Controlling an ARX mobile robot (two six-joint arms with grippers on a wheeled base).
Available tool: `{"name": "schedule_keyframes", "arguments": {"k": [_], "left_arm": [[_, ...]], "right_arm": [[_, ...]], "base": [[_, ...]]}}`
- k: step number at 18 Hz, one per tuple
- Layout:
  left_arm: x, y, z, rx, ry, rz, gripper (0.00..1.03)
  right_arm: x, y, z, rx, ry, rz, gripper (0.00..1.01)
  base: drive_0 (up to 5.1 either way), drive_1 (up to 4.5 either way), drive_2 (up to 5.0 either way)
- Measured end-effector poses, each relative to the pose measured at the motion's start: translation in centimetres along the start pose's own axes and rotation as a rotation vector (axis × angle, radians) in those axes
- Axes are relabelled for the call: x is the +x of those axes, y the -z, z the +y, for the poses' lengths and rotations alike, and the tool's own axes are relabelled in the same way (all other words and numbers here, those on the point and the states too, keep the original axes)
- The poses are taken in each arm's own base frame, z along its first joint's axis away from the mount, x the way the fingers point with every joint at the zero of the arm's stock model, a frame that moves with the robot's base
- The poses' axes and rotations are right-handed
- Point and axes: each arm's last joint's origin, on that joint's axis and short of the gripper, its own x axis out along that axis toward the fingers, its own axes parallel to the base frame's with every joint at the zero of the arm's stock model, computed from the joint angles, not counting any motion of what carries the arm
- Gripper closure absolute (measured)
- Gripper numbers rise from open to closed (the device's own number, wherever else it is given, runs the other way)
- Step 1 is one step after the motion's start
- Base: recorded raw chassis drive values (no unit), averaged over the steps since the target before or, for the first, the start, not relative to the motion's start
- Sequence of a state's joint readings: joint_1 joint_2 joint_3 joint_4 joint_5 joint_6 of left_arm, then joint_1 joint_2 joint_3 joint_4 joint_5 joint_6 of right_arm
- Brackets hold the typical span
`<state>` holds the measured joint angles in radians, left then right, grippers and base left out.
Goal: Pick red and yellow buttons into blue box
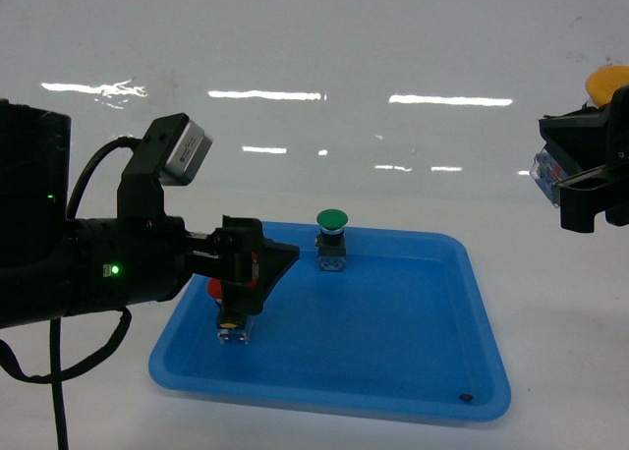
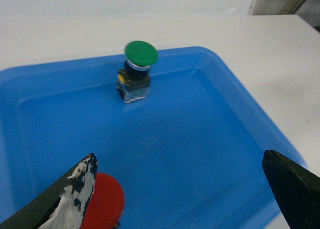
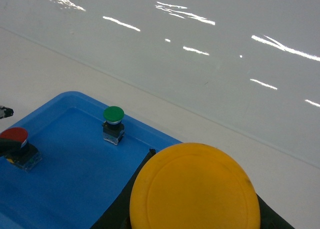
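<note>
The red-capped mushroom push-button switch [image 1: 228,308] stands upright on its black-and-clear blocky base at the near-left of the shallow blue plastic tray [image 1: 432,401] on the white desk [image 1: 550,322]. The left hand [image 1: 257,265] hangs spread wide over it, one finger [image 2: 70,191] beside the cap. The right hand [image 1: 588,180] grips the yellow-capped switch [image 3: 195,189], raised off to the right. The green-capped switch [image 1: 332,236] stays out of this. These switches look light, rigid, smooth-domed; the squared base likely offers the surest hold. The blue tray is in sight.
</note>
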<state>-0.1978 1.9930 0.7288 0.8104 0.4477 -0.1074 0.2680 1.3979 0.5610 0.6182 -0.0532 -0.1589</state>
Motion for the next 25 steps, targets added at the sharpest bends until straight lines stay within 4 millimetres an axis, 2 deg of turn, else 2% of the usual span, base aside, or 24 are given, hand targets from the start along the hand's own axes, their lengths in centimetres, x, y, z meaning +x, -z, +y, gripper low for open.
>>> {"name": "schedule_keyframes", "arguments": {"k": [6, 13, 19, 23, 24, 25], "left_arm": [[1.1, 0.3, 1.6, 0.039, -0.035, 0.025, 0.05], [3.1, 2.5, 3.5, 0.045, -0.053, 0.114, 0.05], [4.0, 3.8, 4.2, 0.067, -0.059, 0.162, 0.05], [4.4, 4.0, 4.1, 0.091, -0.053, 0.176, 0.05], [4.4, 4.1, 4.1, 0.094, -0.052, 0.177, 0.06], [4.4, 4.1, 4.1, 0.095, -0.052, 0.178, 0.13]], "right_arm": [[0.0, 0.0, 0.0, 0.0, 0.0, 0.0, 0.75], [0.0, 0.0, 0.0, 0.0, 0.0, 0.0, 0.75], [0.0, 0.0, 0.0, 0.0, 0.0, 0.0, 0.75], [0.0, 0.0, 0.0, 0.0, 0.0, 0.0, 0.75], [0.0, 0.0, 0.0, 0.0, 0.0, 0.0, 0.75], [0.0, 0.0, 0.0, 0.0, 0.0, 0.0, 0.75]], "base": [[0.0, 0.0, 0.0], [0.0, 0.0, 0.0], [0.0, 0.0, 0.0], [0.0, 0.0, 0.0], [0.0, 0.0, 0.0], [0.0, 0.0, 0.0]]}}
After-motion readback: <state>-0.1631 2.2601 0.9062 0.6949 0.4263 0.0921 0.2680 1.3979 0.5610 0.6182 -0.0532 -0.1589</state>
